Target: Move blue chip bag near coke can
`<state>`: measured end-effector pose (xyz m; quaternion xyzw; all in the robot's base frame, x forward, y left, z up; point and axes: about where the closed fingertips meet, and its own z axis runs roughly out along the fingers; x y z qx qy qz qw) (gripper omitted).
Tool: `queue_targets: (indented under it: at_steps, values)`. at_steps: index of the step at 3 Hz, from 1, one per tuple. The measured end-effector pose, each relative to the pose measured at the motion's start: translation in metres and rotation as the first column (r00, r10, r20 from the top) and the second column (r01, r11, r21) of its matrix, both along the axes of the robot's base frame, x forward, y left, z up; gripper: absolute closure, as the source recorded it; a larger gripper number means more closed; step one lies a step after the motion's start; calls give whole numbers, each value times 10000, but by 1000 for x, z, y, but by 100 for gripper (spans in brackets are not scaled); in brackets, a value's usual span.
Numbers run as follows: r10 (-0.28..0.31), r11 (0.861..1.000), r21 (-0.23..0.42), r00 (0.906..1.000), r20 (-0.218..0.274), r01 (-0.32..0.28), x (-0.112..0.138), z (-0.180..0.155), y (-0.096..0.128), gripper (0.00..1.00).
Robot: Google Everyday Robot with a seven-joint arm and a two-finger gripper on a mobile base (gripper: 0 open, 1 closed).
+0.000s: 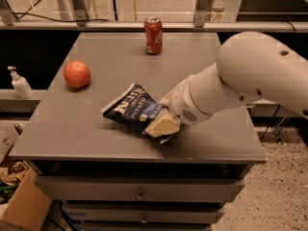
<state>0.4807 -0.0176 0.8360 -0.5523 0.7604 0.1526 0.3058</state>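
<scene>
1. your gripper (161,124) sits well in front of the coke can (153,35), over the right end of the blue chip bag (132,107); you cannot tell whether it is clamped or apart.
2. the bag lies on the table (207,143), well apart from the can, with its right corner hidden under the gripper.
3. the arm (240,81) is cut off at the frame edge, to the right of the can.
4. an orange fruit (77,74) sits to the left of the can and nearer you.

Table (96,134): grey, flat top, seen from above.
Fruit (77,74): round, orange-red, on the table's left side.
Pump bottle (20,83): white, upright on a ledge left of the table.
Drawers (139,195): under the tabletop, small knobs.
Cardboard box (24,206): on the floor, lower left.
Gripper (159,119): low over the table's front.
</scene>
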Motion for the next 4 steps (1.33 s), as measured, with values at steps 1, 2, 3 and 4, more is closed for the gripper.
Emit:
queue_targets:
  at_steps: [1,2,3,4]
  values:
    - [-393,9992,-19,9992,94,394,13,20,-19,86]
    - [-1058,9944,47,9930,523,1057,40,66,-54,100]
    - [-1057,9944,47,9930,524,1056,40,66,-54,100]
    - [-1286,9906,-364,9877,888,1322,47,62,-67,100]
